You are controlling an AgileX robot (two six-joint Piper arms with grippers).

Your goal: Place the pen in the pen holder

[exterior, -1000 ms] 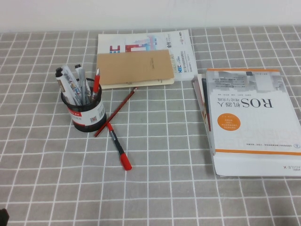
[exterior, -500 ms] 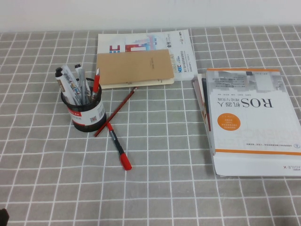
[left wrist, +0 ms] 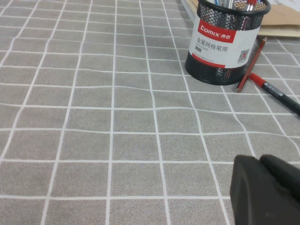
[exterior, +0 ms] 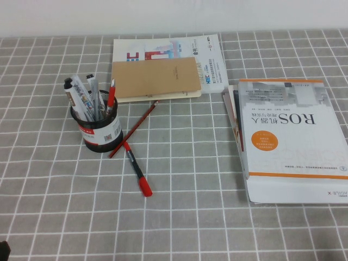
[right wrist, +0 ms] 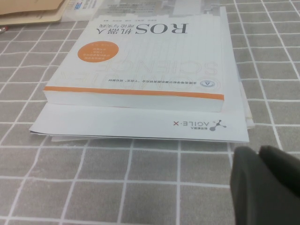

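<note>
Unmoved since a second ago, with no shift anywhere on the desk point(exterior: 54, 217). Slim red pen point(exterior: 111, 93) standing upright inside the pen holder point(exterior: 103, 133), among several grey and black pens point(exterior: 81, 98). Lying flat just beside the pen holder: a red-brown pencil point(exterior: 133, 129), and crossing under its lower end a red-capped black pen point(exterior: 137, 169). Left gripper point(left wrist: 267, 190) low over bare desk, well back from the pen holder on the robot's side; closed, empty. Right gripper point(right wrist: 267, 185) far from the pen holder, near the edge of the ROS book point(right wrist: 140, 56); likewise closed, empty. Judging by this layout, task looks done — pen already in, apparently nothing left but resting the arms.
</note>
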